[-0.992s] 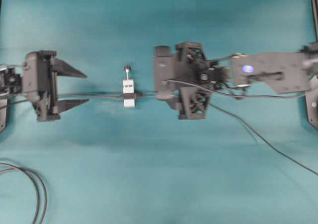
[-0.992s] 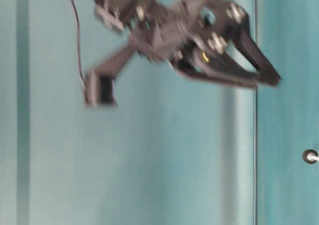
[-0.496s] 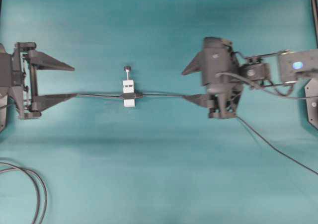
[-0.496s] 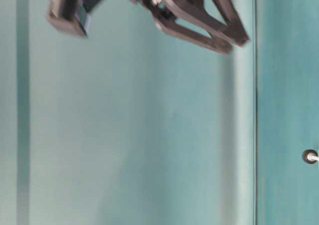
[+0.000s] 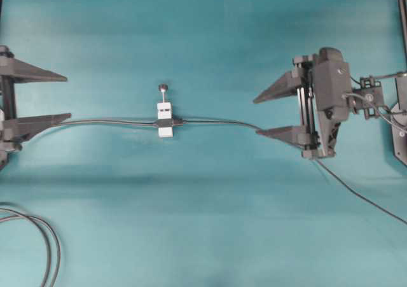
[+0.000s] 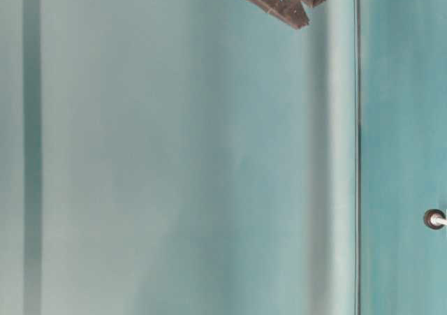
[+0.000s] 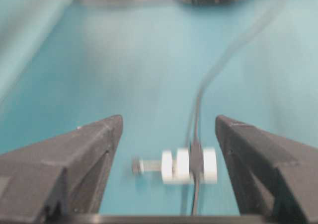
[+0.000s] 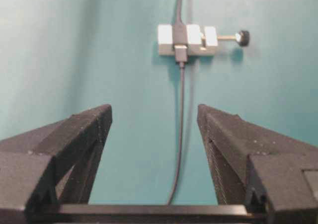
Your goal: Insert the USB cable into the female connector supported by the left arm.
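Note:
The female connector (image 5: 165,119), a small white block with a black band and a knobbed rod (image 5: 163,88), lies flat on the teal table; it also shows in both wrist views (image 7: 189,165) (image 8: 188,39). The USB cable (image 5: 216,121) runs right from it, and its black plug (image 8: 181,52) sits joined to the block's face. My left gripper (image 5: 68,97) is open at the far left, well away from the block, nothing between its fingers (image 7: 74,154). My right gripper (image 5: 256,116) is open too, right of the block, with the cable (image 8: 182,110) lying on the table below its fingers.
A second dark cable (image 5: 102,121) leads from the block to the left edge. Looped dark cables (image 5: 48,242) lie at the bottom left. The USB cable trails on to the lower right (image 5: 369,201). Black finger tips (image 6: 279,1) show at the table-level view's top edge.
Both grippers have drawn back from the block, the left one leftward and the right one rightward, both open throughout. The block and the cable have stayed put.

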`<state>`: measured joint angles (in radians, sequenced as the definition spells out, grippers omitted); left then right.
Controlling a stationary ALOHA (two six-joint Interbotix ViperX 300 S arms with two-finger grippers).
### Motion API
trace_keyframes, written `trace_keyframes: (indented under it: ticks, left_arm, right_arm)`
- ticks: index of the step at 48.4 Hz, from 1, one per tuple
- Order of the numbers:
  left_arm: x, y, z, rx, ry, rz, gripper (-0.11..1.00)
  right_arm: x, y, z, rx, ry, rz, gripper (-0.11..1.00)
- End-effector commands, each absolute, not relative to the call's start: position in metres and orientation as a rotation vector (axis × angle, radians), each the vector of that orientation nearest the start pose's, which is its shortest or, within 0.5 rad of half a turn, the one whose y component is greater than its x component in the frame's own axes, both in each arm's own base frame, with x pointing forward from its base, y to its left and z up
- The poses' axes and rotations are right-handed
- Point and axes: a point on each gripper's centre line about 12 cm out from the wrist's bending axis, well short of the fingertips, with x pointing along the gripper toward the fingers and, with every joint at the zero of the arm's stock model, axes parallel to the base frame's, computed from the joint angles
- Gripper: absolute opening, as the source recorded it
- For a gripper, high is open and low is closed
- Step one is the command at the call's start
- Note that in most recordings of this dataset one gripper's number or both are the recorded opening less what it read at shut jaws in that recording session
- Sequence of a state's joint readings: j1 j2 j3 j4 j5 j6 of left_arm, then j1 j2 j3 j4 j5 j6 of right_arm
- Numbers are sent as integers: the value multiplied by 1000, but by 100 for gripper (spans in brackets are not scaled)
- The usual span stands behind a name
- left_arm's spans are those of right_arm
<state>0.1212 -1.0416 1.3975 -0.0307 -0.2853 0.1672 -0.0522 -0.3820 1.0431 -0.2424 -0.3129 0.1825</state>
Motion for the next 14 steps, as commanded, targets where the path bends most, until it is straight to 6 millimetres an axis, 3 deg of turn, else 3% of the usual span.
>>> trace_keyframes:
  ticks: [1, 14]
  left_arm:
    - [167, 21, 227, 126, -18, 129, 81]
    - [165, 13, 242, 129, -158, 95, 81]
  right_arm:
    - [294, -4, 217, -25, 262, 47, 72]
    - [287, 12, 221, -32, 196, 108, 72]
